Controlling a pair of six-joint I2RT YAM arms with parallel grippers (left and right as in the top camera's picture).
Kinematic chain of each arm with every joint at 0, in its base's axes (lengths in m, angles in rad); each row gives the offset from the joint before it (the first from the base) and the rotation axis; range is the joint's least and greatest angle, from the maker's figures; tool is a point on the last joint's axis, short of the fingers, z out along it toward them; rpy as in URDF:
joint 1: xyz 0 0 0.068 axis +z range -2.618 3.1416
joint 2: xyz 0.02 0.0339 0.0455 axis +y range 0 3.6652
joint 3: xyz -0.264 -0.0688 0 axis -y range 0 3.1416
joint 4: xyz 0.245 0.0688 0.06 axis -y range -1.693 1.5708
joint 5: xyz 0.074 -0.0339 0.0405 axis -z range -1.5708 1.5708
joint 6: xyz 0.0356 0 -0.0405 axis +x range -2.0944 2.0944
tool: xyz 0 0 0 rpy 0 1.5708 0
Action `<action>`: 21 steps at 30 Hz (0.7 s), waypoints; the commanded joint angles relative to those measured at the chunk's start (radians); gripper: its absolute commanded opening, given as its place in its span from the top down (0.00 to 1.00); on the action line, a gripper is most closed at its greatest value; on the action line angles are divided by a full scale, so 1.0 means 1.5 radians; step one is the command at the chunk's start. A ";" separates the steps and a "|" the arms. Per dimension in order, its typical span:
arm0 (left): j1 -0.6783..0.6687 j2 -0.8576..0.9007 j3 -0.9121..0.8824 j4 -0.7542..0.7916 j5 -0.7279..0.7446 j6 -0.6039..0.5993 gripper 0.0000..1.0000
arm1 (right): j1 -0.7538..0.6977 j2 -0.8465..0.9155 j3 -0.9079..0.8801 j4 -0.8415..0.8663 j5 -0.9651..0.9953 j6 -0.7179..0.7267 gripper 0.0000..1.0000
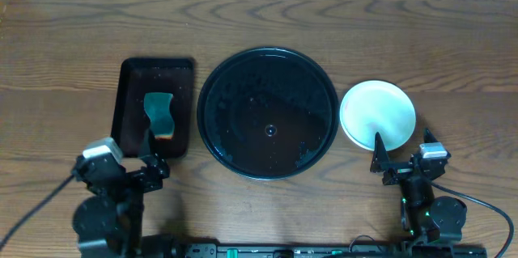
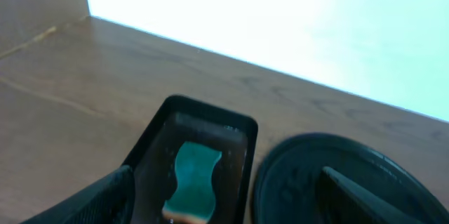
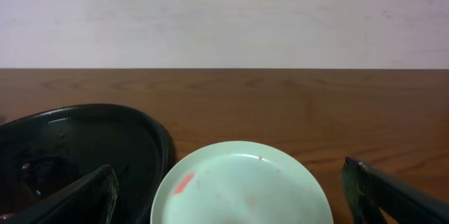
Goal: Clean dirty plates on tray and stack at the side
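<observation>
The round black tray lies mid-table with no plate on it; it also shows in the left wrist view and the right wrist view. A pale blue-green plate sits on the table just right of the tray. In the right wrist view the plate has a red smear and faint red specks. I cannot tell whether other plates lie under it. My right gripper is open and empty at the plate's near edge. My left gripper is open and empty.
A small rectangular black tray with a green sponge sits left of the round tray, just ahead of my left gripper. The wooden table runs back to a white wall.
</observation>
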 commanded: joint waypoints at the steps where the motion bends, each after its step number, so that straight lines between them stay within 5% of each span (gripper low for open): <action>1: -0.013 -0.052 -0.090 0.073 0.006 0.005 0.18 | 0.009 -0.004 -0.002 -0.002 0.002 -0.008 0.01; 13: -0.015 -0.144 -0.305 0.304 0.005 0.024 0.18 | 0.009 -0.004 -0.002 -0.002 0.002 -0.008 0.01; 21: -0.015 -0.143 -0.363 0.340 0.004 0.080 0.18 | 0.009 -0.004 -0.002 -0.002 0.002 -0.008 0.01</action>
